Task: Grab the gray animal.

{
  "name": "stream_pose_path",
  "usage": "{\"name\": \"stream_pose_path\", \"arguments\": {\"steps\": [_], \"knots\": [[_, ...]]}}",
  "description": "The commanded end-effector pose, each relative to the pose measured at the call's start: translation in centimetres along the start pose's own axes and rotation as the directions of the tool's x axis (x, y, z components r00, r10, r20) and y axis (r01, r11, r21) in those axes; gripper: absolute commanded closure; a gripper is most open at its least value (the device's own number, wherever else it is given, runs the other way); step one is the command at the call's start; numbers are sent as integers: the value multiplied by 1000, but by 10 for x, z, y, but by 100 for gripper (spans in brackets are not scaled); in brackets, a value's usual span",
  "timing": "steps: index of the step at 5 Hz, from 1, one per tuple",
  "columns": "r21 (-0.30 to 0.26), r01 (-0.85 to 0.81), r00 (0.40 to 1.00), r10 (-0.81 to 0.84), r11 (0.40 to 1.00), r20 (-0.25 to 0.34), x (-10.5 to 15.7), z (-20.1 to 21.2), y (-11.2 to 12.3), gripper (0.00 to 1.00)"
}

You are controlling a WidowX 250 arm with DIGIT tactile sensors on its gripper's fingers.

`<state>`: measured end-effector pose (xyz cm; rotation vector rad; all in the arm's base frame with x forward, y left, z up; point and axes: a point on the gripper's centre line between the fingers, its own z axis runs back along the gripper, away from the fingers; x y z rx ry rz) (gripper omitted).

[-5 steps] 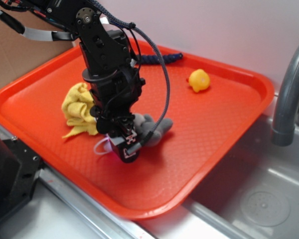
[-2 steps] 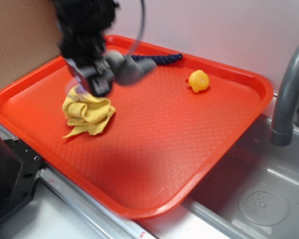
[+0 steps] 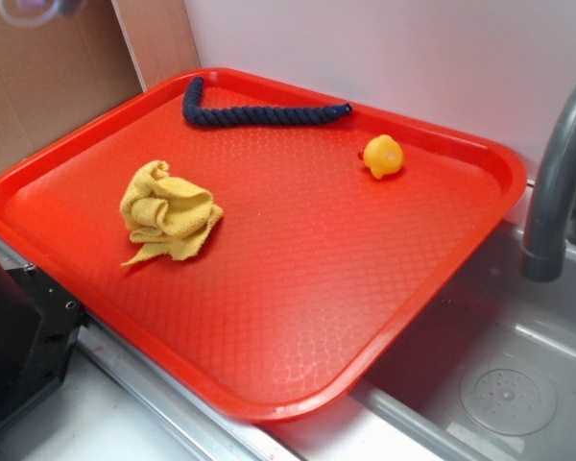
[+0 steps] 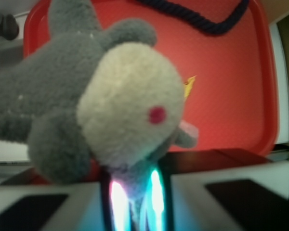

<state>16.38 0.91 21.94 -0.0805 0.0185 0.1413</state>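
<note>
In the wrist view the gray animal [image 4: 86, 106] fills the upper left and centre of the frame, pressed right up against the camera. Its pale face patch with the red dot faces the lens, and its body runs off toward the left edge, so its long axis lies roughly across the fingers [image 4: 135, 197] rather than along them. The lower part of the toy drops into the narrow gap between the two fingers at the bottom centre, where a bright glow shows, and they appear clamped on it there. The toy sits directly above and against the fingers, not beside them.

Far below lies the red tray [image 4: 241, 96], with the dark blue rope [image 4: 212, 21] along its upper edge.

In the exterior view neither arm nor toy shows clearly; only a faint blur sits in the upper left corner. The tray [image 3: 442, 317] carries the rope [image 3: 259, 113], the yellow cloth [image 3: 168, 213] and the small duck [image 3: 383, 155]. The grab looks done, judging by the toy hanging clear of the tray.
</note>
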Motion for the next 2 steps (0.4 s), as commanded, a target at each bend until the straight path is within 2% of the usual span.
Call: {"name": "stream_pose_path", "arguments": {"steps": [1, 2], "knots": [[37, -18, 995, 14, 999, 101, 24, 15, 54, 100], [27, -6, 989, 2, 1000, 148, 22, 15, 48, 100]]}}
